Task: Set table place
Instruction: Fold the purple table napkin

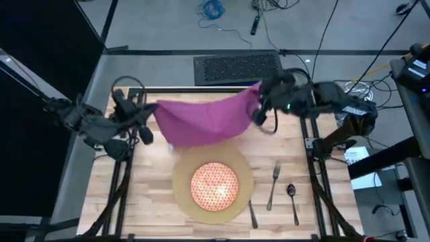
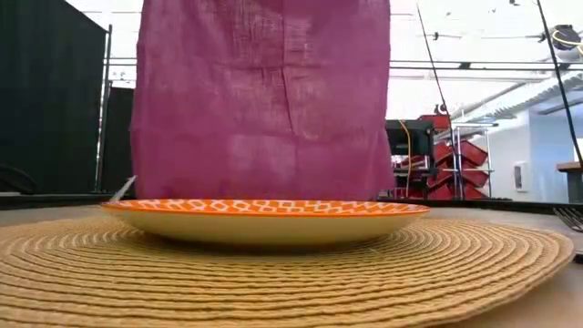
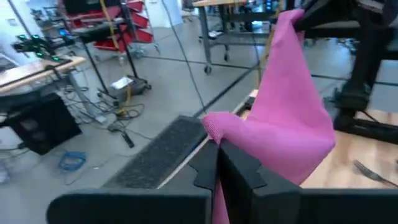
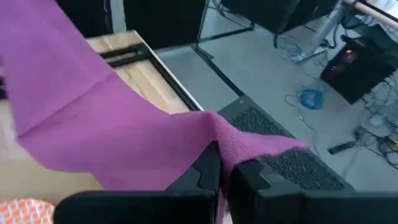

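I see one cloth point(image 1: 205, 121) pinched by both my end effectors, left point(image 1: 149, 121) and right point(image 1: 258, 107); one plate point(image 1: 215, 185), one mat point(image 1: 181, 176), one fork point(image 1: 273, 185), one spoon point(image 1: 291, 195).

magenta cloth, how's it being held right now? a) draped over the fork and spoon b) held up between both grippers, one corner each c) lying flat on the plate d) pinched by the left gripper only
b: the magenta cloth hangs above the table, the left gripper pinching one corner and the right gripper the other.

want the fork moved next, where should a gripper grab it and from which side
Grip the fork across its slim handle near the middle, coming straight down from above. It lies flat on the table, right of the place, with free space on both sides for the fingers.
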